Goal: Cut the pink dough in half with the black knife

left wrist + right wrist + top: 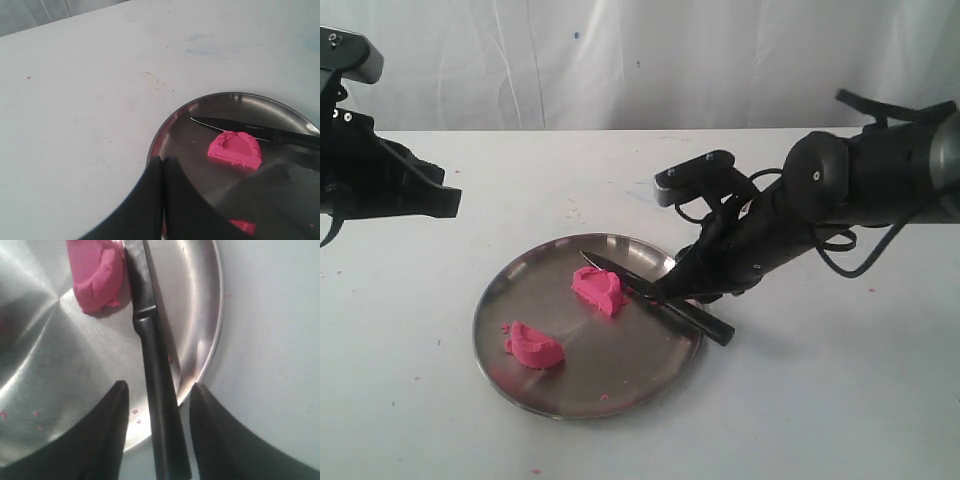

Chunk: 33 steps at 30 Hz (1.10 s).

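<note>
Already cut, by the look of it. Pink dough (pixel 599 289) in two chunks on the steel plate (pixel 620 385): one just above the plate's centre, second chunk (pixel 532 347) toward lower left, well apart. Black knife (pixel 625 277) flat across the plate's upper right, tip pointing upper left, blade touching or just beside the upper chunk; cannot tell which. Handle (pixel 710 328) overhanging the rim onto the white table (pixel 840 400).

Right gripper (pixel 159 387) straddling the handle, jaws apart, visible gap on either side; grips nothing. Left gripper (pixel 161 162) at far left of the exterior frame, fingers pressed together, empty, well clear of the plate.

Hazards, as judged:
- Snagging the handle with one finger (pixel 112 430) on lift-off; cause, tight clearance. Likely result: knife pivoting on the rim and sliding onto the table, or blade shoving the near chunk.
- Plate skidding if nudged; no visible restraint.
- Dough clinging to the blade; tackiness hinted at by pink crumbs (pixel 36 413) on the plate.

Writing: faint pale lettering (pixel 252 128) on the blade in the left wrist view, too small to read. No other label or brand visible.
</note>
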Available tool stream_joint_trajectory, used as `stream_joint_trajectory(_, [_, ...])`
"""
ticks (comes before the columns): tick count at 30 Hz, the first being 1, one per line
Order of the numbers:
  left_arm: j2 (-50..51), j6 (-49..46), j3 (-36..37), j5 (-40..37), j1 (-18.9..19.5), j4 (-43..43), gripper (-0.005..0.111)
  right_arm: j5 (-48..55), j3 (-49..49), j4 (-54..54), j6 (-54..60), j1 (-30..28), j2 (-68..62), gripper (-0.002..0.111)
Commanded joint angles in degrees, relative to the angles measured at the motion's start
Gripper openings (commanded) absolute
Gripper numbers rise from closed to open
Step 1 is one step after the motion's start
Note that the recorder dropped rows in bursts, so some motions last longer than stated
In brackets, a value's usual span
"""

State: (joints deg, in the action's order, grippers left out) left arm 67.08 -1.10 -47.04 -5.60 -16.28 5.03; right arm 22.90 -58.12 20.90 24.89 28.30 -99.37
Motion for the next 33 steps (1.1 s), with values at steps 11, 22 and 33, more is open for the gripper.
stream_joint_trajectory(11, [2.6, -7.7, 0.3, -0.5, 0.1, -0.8, 0.000, -2.9, 0.0, -18.4, -15.6, -11.4, 1.2, 0.005])
stream_joint_trajectory(22, [12.2, -8.1, 0.3, 0.1, 0.1, -2.7, 0.000, -1.2, 2.9, -18.1, -17.5, -20.3, 1.0, 0.000])
stream_joint_trajectory(33, [13.8, -8.0, 0.3, -0.9, 0.2, -6.1, 0.000, 3.8, 4.2, -14.5, -13.3, -19.4, 5.0, 0.000])
